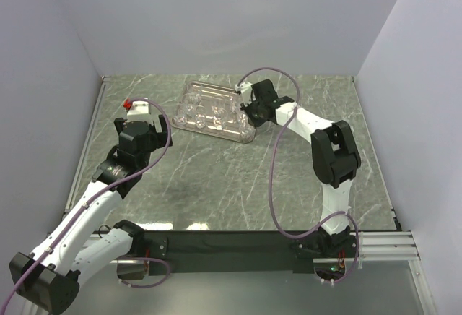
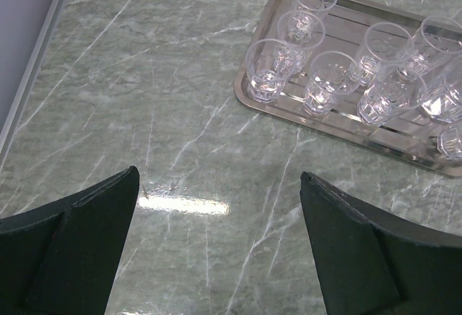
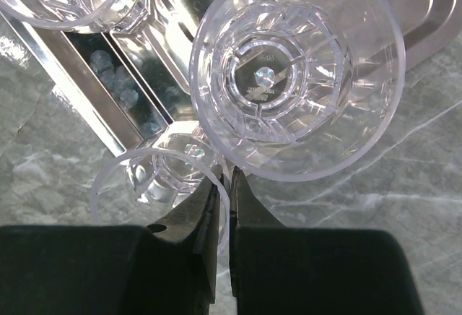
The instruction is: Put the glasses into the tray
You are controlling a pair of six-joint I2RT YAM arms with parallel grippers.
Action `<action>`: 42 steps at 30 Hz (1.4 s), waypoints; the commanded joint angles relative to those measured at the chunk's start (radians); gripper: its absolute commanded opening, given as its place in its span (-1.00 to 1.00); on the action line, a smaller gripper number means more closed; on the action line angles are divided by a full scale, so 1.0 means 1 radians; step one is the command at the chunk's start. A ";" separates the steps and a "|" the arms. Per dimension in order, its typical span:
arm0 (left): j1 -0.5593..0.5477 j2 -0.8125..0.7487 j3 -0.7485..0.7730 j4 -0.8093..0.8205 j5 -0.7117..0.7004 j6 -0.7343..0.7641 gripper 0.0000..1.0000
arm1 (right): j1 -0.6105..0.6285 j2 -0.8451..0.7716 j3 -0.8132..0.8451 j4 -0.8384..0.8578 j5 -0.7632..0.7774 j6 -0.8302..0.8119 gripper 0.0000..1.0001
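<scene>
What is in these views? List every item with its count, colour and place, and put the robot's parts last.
glasses: eight or nine, clear, standing close together on the tray
tray: one, silver, far middle of the table
table: one, green marble pattern, under everything
walls: three, pale, on the far, left and right sides
strip: one, black, along the table's near edge
rails: several, silver, near left, near right and along the table's left side
cables: two, purple, one looping along each arm
arms: two, white and black, bases at the near edge
left gripper: one, black, open over bare table left of the tray
right gripper: one, black, shut on a glass rim at the tray's right end
</scene>
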State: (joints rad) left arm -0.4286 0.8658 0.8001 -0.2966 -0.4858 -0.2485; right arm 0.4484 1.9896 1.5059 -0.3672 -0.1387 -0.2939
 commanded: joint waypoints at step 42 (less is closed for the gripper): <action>0.007 -0.054 -0.030 0.062 0.019 0.005 0.99 | -0.362 -0.779 -0.390 -0.046 -0.173 -0.036 0.13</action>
State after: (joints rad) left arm -0.4271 0.8410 0.7830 -0.2905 -0.4847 -0.2489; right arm 0.1154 1.2877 1.2049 -0.4107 -0.2726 -0.3725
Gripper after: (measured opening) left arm 0.995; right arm 0.560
